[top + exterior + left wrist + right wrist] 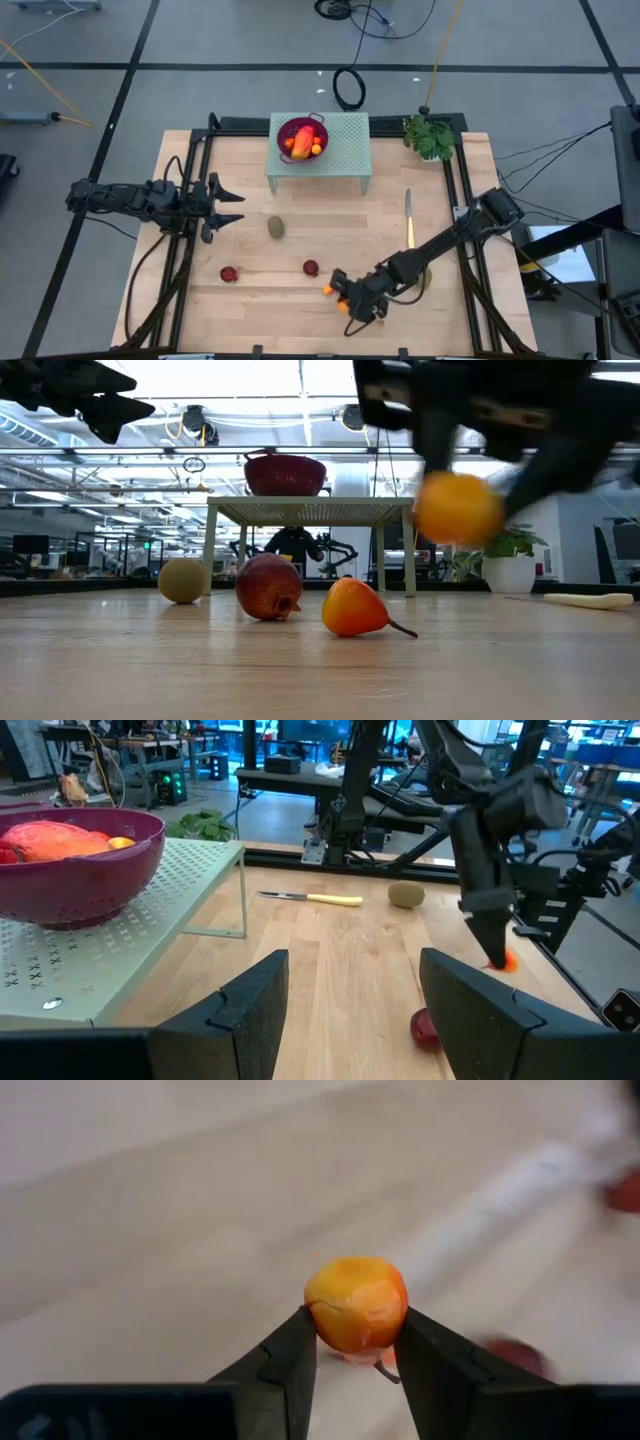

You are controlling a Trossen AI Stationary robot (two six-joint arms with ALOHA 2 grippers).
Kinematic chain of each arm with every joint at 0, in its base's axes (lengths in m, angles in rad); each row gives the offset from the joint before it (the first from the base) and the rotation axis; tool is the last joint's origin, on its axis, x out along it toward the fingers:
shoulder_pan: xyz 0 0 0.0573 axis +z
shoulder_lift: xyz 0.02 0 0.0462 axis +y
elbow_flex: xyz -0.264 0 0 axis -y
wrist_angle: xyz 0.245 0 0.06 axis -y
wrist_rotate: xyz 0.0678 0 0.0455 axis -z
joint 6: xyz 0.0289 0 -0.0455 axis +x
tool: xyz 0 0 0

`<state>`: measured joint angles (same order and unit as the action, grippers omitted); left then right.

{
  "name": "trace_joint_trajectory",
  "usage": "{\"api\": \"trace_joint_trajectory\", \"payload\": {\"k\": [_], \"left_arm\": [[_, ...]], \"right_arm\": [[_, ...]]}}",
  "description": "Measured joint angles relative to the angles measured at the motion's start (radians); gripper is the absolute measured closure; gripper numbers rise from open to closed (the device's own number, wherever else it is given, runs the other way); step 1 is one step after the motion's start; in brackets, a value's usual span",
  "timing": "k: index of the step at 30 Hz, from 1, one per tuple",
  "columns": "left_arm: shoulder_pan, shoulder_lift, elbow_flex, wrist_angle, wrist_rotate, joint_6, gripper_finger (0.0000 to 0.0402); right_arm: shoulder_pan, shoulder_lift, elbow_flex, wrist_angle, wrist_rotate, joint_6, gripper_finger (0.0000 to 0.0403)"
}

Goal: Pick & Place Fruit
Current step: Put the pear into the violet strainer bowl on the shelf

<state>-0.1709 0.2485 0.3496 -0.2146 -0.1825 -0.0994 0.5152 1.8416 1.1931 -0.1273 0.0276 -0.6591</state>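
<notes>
On the counter (250, 310), a small orange fruit (345, 306) is gripped by the right end effector (352, 300) near the front edge, while the left end effector (232, 207) is held over the left side.

A: Light falls evenly from overhead; ceiling strips (250, 380) glare white in the low view, and the tabletop (300, 240) shows only soft shadows.

B: The right claw (460, 470) there smears with motion blur. The right wrist view's background is badly out of focus.
</notes>
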Motion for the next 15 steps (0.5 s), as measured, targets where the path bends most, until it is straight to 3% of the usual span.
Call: {"api": "trace_joint_trajectory", "payload": {"k": [15], "left_arm": [[0.000, 0.000, 0.000, -0.001, 0.000, 0.000, 0.0174]], "right_arm": [[-0.104, -0.262, 0.003, 0.035, 0.159, 0.202, 0.0287]]}}
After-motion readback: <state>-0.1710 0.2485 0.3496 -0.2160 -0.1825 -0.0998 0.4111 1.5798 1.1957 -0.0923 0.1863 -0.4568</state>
